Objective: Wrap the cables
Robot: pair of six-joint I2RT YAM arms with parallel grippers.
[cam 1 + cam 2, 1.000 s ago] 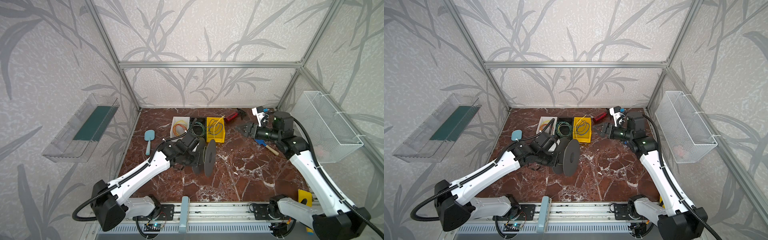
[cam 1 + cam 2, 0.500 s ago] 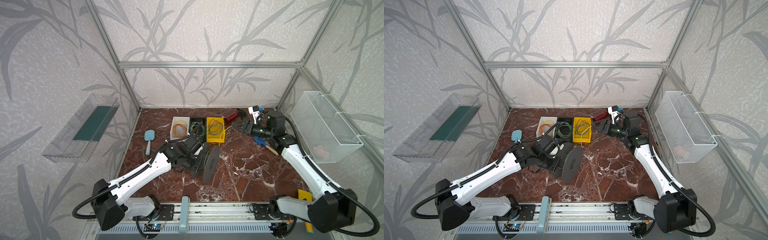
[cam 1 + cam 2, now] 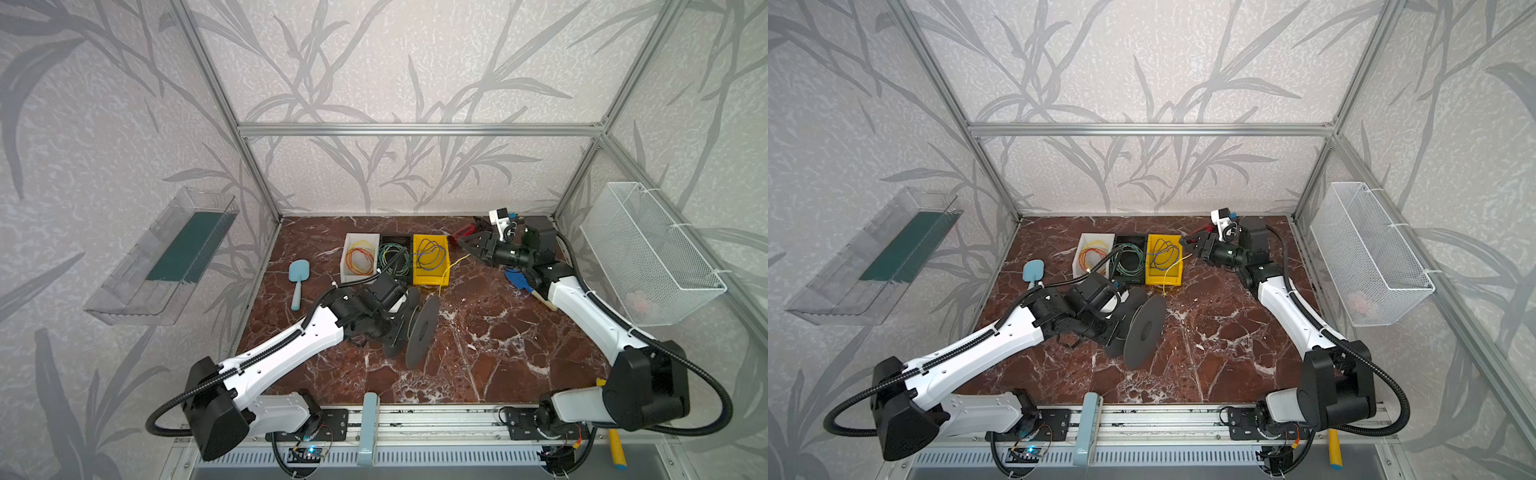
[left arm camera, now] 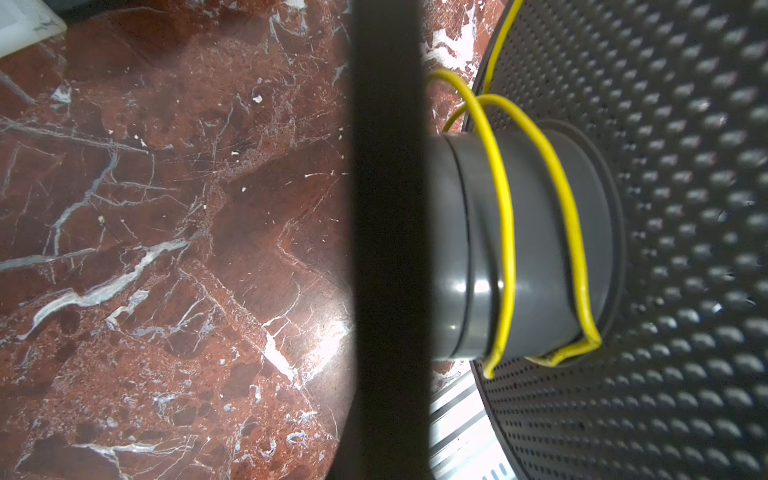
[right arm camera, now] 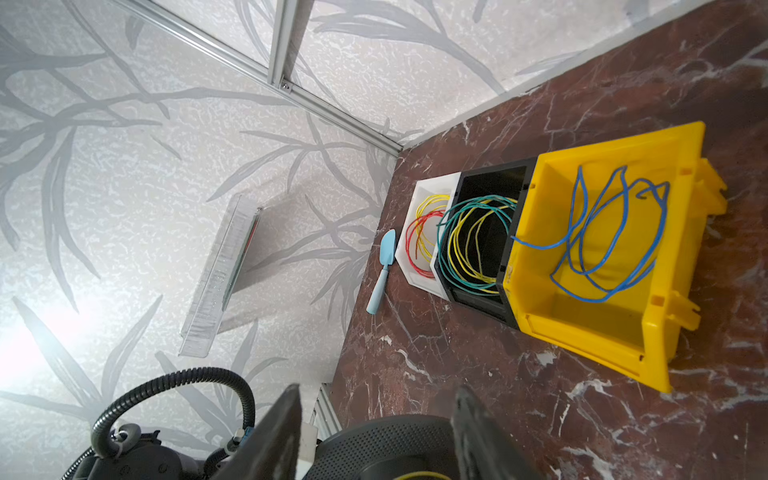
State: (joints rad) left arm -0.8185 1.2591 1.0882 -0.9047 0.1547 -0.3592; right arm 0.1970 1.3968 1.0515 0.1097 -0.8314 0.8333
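Note:
A black spool [image 3: 422, 328] [image 3: 1144, 330] stands tilted on edge at the table's middle. My left gripper [image 3: 397, 322] [image 3: 1117, 316] is shut on its near flange. In the left wrist view the bright yellow cable [image 4: 505, 216] makes two loose turns round the grey hub. From the spool the cable [image 3: 451, 266] [image 3: 1173, 268] rises past the yellow bin toward my right gripper [image 3: 459, 243] [image 3: 1183, 241]. That gripper [image 5: 378, 390] hovers by the bin's right side, jaws apart, with nothing visible between them. The spool [image 5: 386, 444] lies beyond its fingers.
Three bins sit in a row at the back: white [image 3: 361, 237] with red and yellow wire, black [image 3: 395, 239] with green and yellow wire, yellow [image 3: 430, 280] with dark blue wire. A blue spatula [image 3: 298, 274] lies to their left. A red tool [image 3: 465, 230] and a blue brush [image 3: 515, 278] lie near the right arm.
My right gripper has moved left and back toward the yellow bin, and its jaws have narrowed. The left arm has shifted the spool slightly toward the table's front.

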